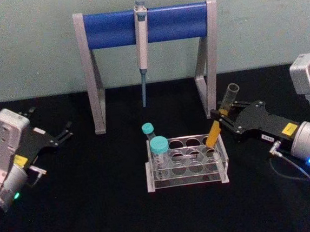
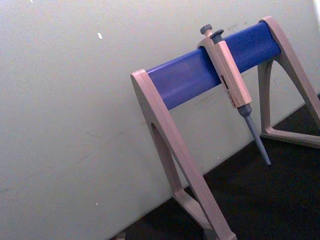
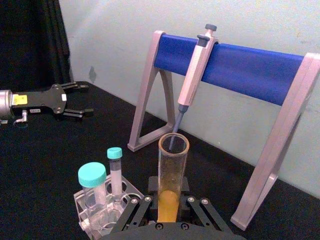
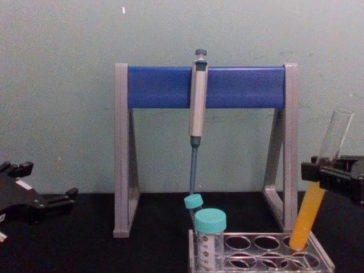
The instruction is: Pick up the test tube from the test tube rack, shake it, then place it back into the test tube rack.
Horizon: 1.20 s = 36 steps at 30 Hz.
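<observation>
Your right gripper (image 1: 224, 118) is clamped on the test tube (image 4: 310, 213) just above the orange liquid, so the open mouth stays clear. The tube leans, its round end at the rack's (image 1: 188, 181) back right hole. Your left gripper (image 3: 86, 98) waits spread wide at the left, out of the way.

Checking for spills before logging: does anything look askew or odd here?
The test tube leans, open top toward the right, held by the right end effector with its bottom at the rack's right rear hole. No spill visible.
</observation>
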Each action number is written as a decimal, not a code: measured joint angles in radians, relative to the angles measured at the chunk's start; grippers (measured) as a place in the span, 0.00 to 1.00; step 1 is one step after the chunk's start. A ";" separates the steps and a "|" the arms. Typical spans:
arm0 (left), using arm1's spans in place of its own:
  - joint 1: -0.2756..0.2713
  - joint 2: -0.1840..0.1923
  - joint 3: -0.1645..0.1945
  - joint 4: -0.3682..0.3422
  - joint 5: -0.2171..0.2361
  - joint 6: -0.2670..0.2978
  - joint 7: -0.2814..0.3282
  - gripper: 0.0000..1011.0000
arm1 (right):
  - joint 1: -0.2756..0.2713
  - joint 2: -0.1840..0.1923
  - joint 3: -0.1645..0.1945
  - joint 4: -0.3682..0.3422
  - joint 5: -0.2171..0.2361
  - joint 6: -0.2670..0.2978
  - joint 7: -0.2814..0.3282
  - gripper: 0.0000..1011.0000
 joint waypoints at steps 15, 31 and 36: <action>0.000 0.000 0.000 0.000 0.000 0.000 0.000 0.99 | 0.018 -0.008 -0.018 0.030 -0.007 -0.007 0.005 0.22; 0.000 0.000 0.000 0.000 0.000 0.000 0.000 0.99 | 0.046 -0.021 -0.038 0.060 -0.026 0.028 -0.002 0.22; 0.000 0.000 0.000 0.000 0.000 0.000 0.000 0.99 | 0.058 -0.022 -0.043 0.064 -0.030 0.047 -0.004 0.22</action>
